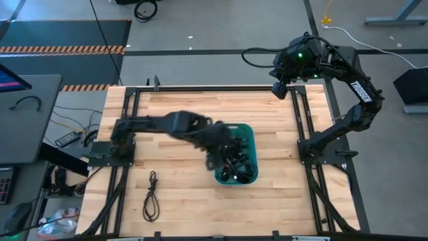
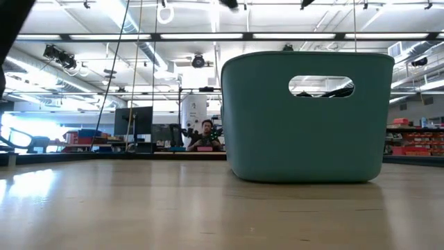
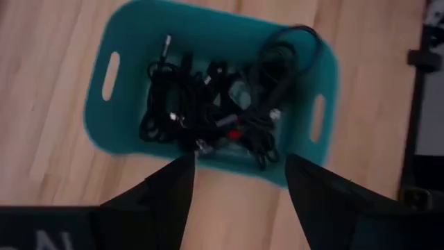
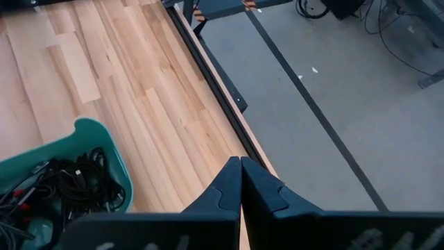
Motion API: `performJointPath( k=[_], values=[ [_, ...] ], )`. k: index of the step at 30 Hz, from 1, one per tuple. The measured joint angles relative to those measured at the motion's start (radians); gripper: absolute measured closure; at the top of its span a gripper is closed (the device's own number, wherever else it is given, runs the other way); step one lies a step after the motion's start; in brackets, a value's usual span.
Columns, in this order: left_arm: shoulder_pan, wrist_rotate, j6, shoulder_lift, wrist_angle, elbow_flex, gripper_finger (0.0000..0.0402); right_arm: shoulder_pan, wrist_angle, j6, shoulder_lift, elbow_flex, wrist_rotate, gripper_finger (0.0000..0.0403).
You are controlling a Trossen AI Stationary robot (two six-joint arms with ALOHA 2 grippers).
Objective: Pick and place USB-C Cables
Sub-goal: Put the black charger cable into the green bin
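The teal tub stands right of the table's middle and holds a tangle of black USB-C cables, one with a red band. The tub also shows in the right half of the low view. One more black cable lies looped on the wood near the front left. My left gripper hovers open and empty above the tub's left rim, and it also shows in the high view. My right gripper is shut and empty, raised over the table's far right corner.
Black metal frame rails run along the table's left and right sides and its far edge. The tub's corner with cables shows in the right wrist view. Bare wood lies in front of the tub and at the far left.
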Motion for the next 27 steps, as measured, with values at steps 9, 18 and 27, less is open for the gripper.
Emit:
performJointPath(
  k=[9, 18, 27],
  values=[
    [-0.227, -0.281, -0.351, -0.092, -0.183, 0.000, 0.0170, 0.000, 0.006, 0.000, 0.000, 0.000, 0.000, 0.0396],
    [-0.396, -0.407, -0.842, -0.101, -0.222, -0.049, 0.0170, 0.000, 0.014, -0.006, 0.000, 0.000, -0.001, 0.0396],
    [-0.481, -0.396, -0.845, -0.107, -0.220, -0.177, 0.0170, -0.001, 0.012, -0.007, 0.000, 0.000, -0.037, 0.0396]
  ],
)
